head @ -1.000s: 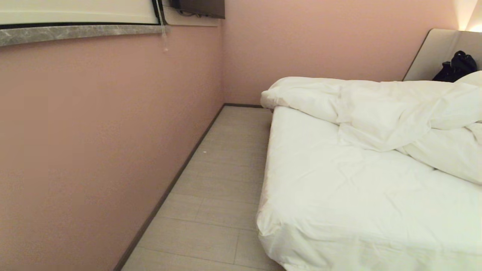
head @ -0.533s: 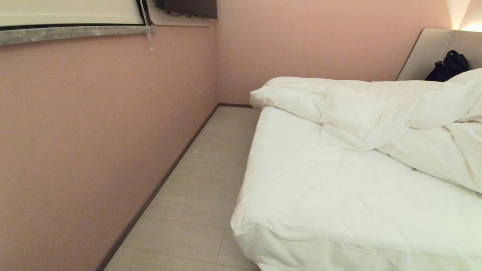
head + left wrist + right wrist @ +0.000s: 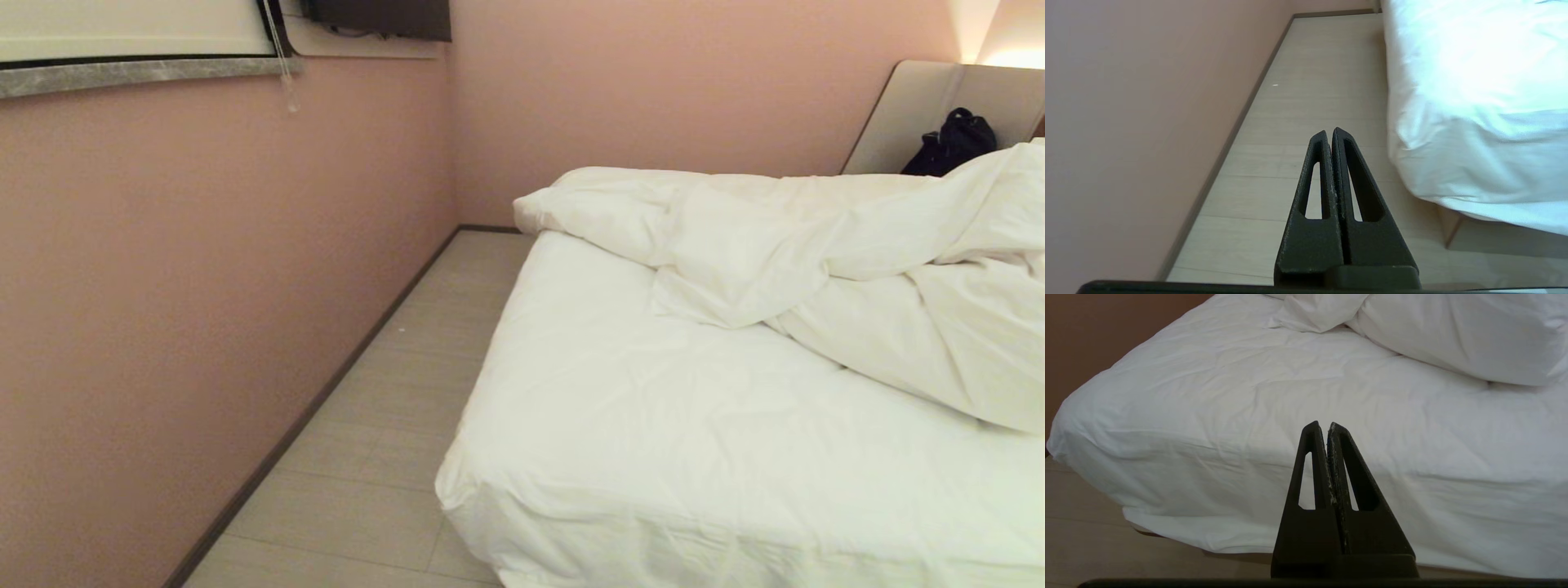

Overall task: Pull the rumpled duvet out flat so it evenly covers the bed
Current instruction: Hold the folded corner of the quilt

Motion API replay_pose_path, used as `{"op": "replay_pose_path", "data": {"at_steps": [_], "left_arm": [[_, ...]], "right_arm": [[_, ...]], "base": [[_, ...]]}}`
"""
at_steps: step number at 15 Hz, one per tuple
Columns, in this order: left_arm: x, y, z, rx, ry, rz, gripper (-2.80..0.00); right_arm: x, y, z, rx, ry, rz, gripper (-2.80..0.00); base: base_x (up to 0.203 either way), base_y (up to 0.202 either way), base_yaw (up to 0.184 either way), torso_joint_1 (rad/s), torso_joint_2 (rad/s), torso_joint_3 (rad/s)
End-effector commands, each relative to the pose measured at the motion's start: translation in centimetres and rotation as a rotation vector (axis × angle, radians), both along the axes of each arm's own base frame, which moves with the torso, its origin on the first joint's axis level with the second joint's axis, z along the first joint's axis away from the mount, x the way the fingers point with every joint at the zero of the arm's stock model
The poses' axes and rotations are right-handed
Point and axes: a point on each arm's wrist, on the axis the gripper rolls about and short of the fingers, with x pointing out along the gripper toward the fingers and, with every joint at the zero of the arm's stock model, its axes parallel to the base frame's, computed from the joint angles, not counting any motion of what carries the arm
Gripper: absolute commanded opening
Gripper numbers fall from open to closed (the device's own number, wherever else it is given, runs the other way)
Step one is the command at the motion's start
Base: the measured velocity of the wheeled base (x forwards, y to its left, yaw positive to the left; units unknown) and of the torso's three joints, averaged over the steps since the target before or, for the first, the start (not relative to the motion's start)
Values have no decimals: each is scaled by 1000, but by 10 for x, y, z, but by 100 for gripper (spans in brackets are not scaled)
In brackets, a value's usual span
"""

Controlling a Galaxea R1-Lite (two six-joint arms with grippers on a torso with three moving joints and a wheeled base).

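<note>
Your left end effector (image 3: 1331,132) is hanging with its fingers pressed together above the pale floor (image 3: 1306,106), between the pink wall (image 3: 1139,122) and the bed (image 3: 1474,102) corner.

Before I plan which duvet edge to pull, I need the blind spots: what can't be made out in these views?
- Duvet: right part cut off by the head view's edge; its true edges are lost in folds.
- Bed: foot end cut off below; headboard partly hidden by the duvet.
- Black item: too small to identify.
- Left gripper and right gripper: outside the head view.
</note>
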Motion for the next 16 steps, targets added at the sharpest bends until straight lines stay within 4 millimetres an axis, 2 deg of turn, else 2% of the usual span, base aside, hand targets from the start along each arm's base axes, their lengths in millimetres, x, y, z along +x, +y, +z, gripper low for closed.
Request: {"op": "replay_pose_path", "data": {"at_steps": [1, 16], "left_arm": [[0, 0, 0, 3, 2, 0, -280], [0, 1, 0, -63, -3, 23, -280]], "right_arm": [[0, 0, 0, -1, 0, 0, -280], [0, 0, 0, -1, 0, 0, -280]], "base": [[0, -205, 6, 2, 2, 2], [0, -193, 0, 3, 2, 1]]}}
